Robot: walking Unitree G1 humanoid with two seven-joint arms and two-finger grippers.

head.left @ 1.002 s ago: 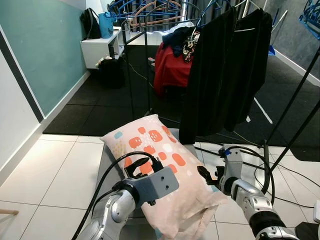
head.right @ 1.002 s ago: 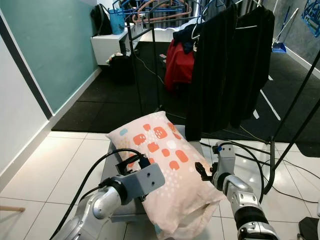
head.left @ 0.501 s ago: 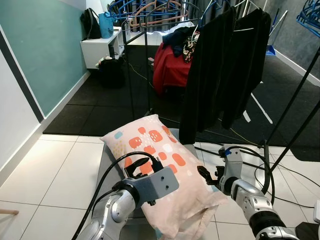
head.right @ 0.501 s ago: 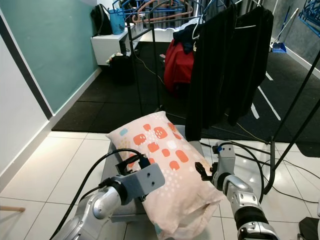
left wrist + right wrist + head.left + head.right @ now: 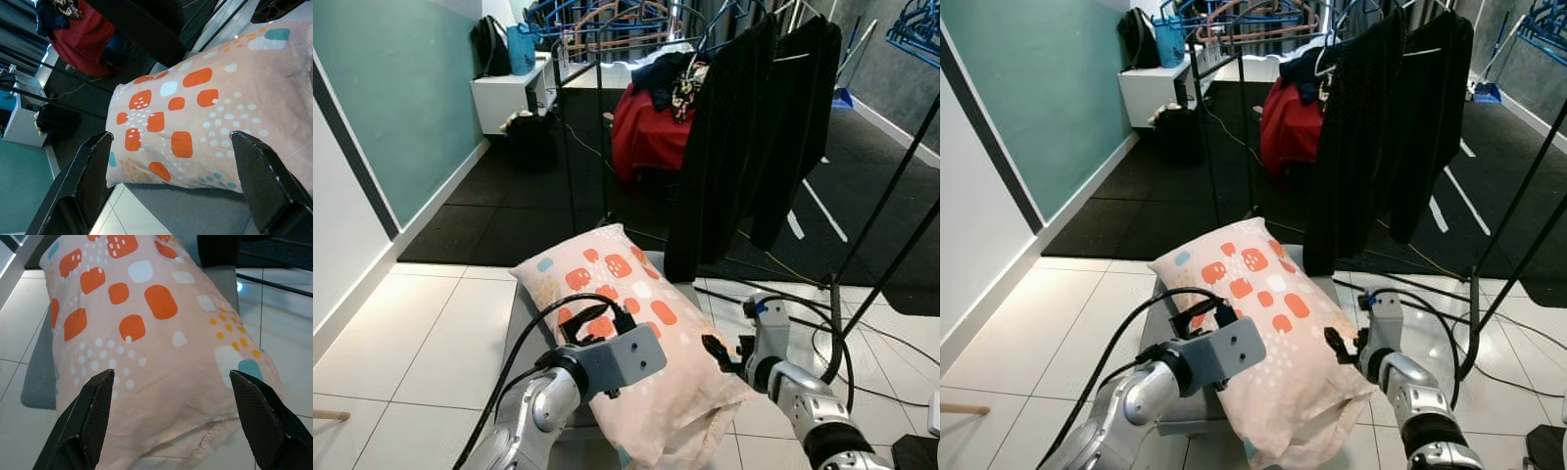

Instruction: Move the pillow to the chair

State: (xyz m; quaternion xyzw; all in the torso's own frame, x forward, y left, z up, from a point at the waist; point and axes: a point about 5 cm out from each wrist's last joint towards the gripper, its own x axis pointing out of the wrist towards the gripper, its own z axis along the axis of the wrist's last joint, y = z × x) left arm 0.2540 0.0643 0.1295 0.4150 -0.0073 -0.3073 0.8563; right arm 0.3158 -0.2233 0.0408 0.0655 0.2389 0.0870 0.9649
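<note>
Matt cloth pillow point(image 5: 626, 333), glossy floor tiles point(image 5: 431, 333)

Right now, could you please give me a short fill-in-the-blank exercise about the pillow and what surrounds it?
1. The pillow has a pattern whose biggest patches are ____.
2. It lies on a grey ____.
3. The fingers of both end effectors, left and right, are spread ____.
4. Behind the pillow, black clothes hang on a ____.

Missing words: orange; seat; open; rack

Right hand point(image 5: 724, 354) lower, nearer pillow point(image 5: 626, 323) edge.
</note>
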